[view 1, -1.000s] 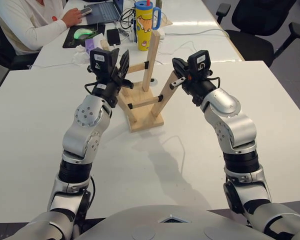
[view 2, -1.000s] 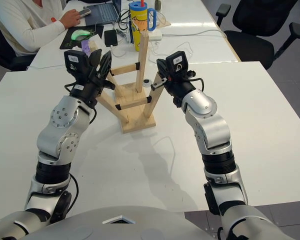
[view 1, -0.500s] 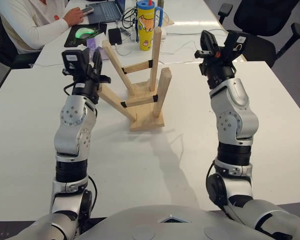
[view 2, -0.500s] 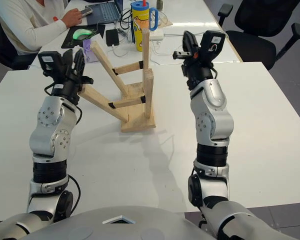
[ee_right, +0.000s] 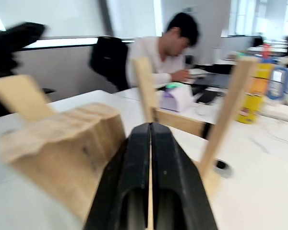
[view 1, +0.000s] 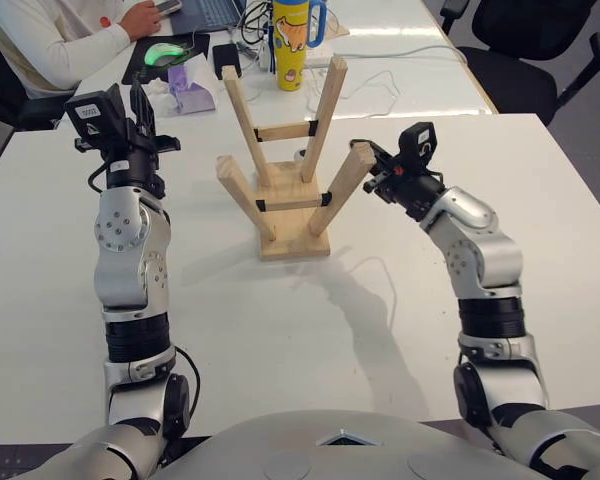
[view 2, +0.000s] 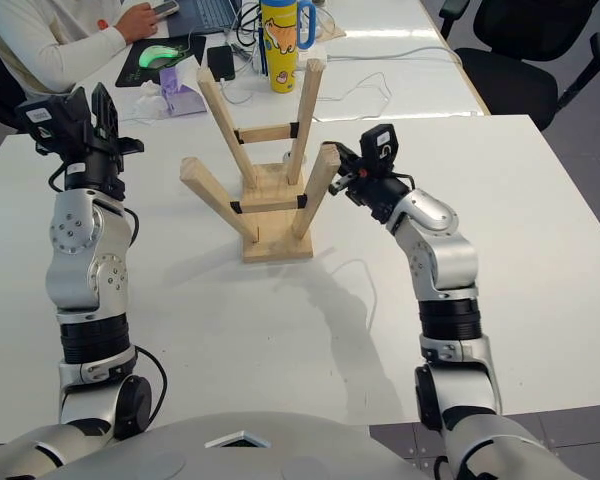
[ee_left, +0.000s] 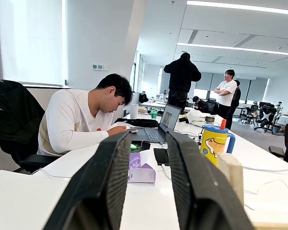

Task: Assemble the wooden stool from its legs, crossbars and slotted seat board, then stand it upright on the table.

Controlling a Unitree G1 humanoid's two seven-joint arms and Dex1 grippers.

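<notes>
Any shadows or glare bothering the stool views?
Left eye view: stool casts a soft shadow on the table toward the robot, no glare on wood. Left wrist view: ceiling lights and window glow bright behind the left pincer.

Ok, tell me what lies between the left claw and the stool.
Nothing: in the left eye view, just bare white table separates the left claw from the upturned stool.

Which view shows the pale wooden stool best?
The left eye view: the pale wooden stool rests whole on its seat, legs up. Right wrist view shows legs close up; left wrist view, one leg end.
</notes>
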